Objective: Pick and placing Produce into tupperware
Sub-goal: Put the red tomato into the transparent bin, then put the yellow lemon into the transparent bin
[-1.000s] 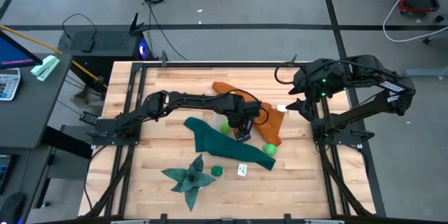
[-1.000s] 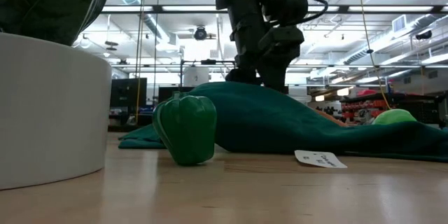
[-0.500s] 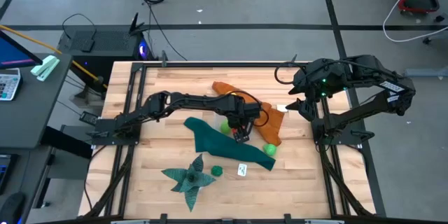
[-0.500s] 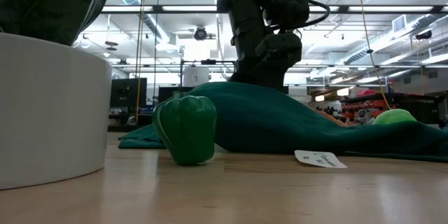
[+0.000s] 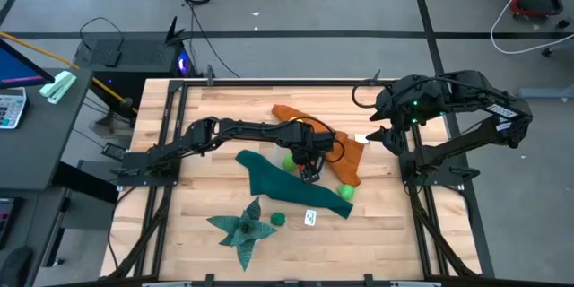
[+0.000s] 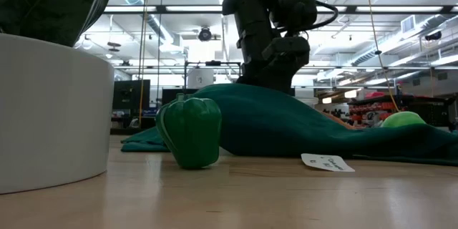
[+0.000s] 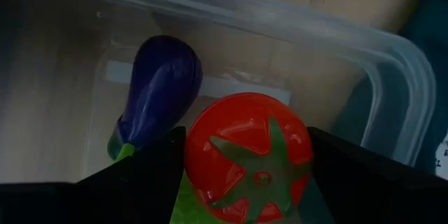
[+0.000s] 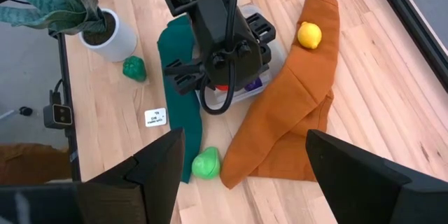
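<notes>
Bare wood is seen toward the table (image 5: 206, 224) edges at 9 and 3 o'clock; the middle is crowded by the teal cloth (image 5: 278, 182) and orange cloth (image 5: 345, 157). Writing on the white card (image 5: 310, 218) cannot be read. A purple eggplant (image 7: 157, 91) lies in the tupperware (image 7: 392, 91) at centre. A red tomato (image 7: 248, 155) is pinched by the left gripper (image 7: 245, 182) above it. The right gripper (image 8: 241, 175), at 3 o'clock, is held spread, empty.

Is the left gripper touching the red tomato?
Touching. In the left wrist view, the left gripper has its fingers pressed against both sides of the tomato, above the clear box.
</notes>
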You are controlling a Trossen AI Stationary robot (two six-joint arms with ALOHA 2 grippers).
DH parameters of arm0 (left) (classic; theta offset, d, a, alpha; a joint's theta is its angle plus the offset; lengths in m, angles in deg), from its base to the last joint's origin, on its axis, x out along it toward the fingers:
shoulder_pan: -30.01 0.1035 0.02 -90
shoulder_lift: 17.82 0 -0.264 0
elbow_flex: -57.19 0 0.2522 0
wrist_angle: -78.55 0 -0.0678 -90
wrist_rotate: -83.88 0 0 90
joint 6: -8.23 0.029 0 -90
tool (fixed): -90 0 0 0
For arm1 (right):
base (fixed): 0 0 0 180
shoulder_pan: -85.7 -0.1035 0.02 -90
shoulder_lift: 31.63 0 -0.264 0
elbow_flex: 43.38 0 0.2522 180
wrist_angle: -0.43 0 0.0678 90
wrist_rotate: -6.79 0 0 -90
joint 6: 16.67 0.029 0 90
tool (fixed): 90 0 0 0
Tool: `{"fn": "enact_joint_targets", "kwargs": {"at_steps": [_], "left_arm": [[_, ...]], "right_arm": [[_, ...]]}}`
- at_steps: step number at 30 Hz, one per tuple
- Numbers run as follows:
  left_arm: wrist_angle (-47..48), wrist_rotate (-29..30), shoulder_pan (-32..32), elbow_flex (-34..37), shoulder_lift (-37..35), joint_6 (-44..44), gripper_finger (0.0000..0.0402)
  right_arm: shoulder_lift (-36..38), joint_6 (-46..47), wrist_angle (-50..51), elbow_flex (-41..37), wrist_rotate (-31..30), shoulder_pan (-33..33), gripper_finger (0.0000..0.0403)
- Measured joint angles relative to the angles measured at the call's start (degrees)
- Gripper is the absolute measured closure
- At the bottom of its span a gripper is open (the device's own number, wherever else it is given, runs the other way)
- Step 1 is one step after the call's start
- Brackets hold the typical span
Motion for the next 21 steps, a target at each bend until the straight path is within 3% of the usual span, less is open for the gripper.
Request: {"fn": "enact_joint_targets", "kwargs": {"at_steps": [8, 21], "left_arm": [[-0.3, 0.0, 0.0, 0.0, 0.0, 0.0, 0.0103], [-0.3, 0.0, 0.0, 0.0, 0.0, 0.0, 0.0041]], "right_arm": [[0.0, 0.0, 0.0, 0.0, 0.0, 0.0, 0.0142], [0.0, 0.0, 0.0, 0.0, 0.0, 0.0, 0.0142]]}}
